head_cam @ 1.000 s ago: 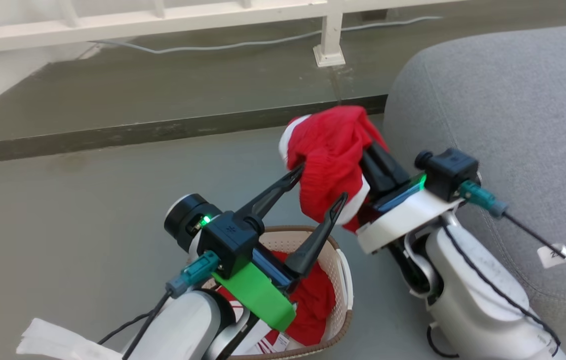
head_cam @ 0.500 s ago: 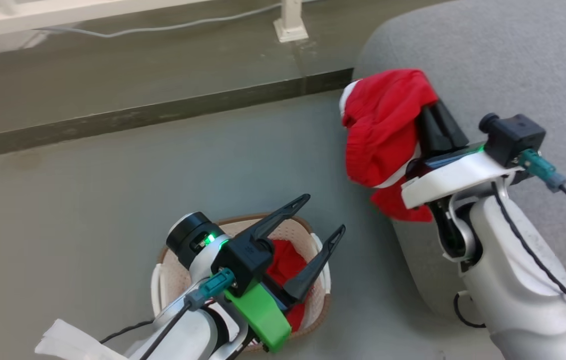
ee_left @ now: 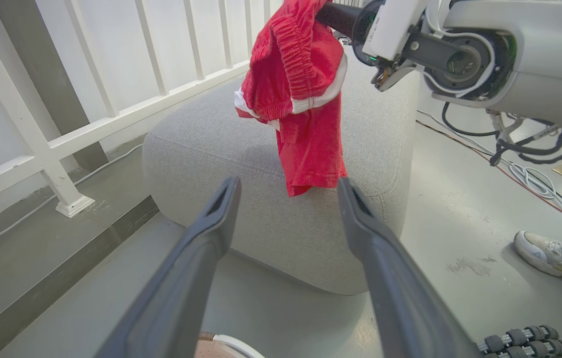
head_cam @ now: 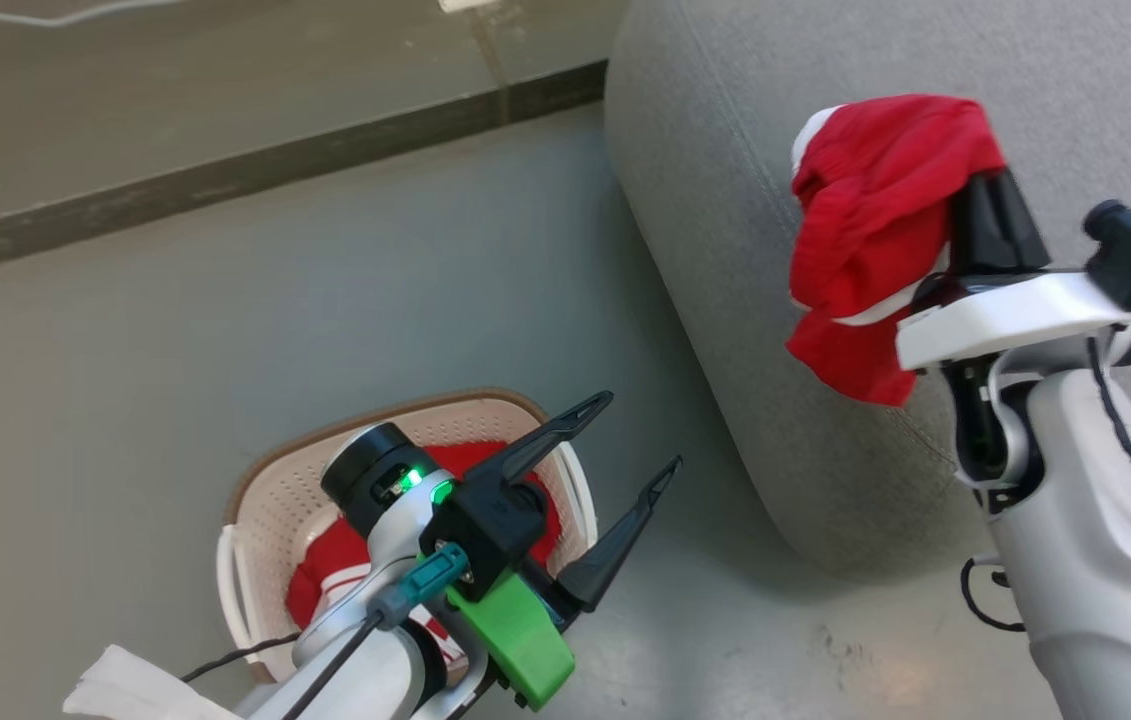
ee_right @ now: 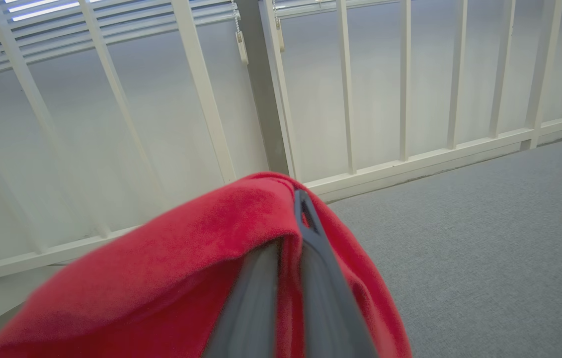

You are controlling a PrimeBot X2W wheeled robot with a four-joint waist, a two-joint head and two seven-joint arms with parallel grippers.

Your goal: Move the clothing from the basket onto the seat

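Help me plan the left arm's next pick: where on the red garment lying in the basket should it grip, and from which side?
Pinch a raised fold near the middle of the red garment, coming straight down from above. The basket rings it with perforated walls, so the open top is probably the only way in. The left gripper hovers open nearby. Part of the heap is hidden.

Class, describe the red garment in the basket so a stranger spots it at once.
Find the large grey fabric seat; beside it on the floor stands a cream perforated plastic basket. Inside lies a crumpled red garment with white stripes, unlike the other red garment held aloft.
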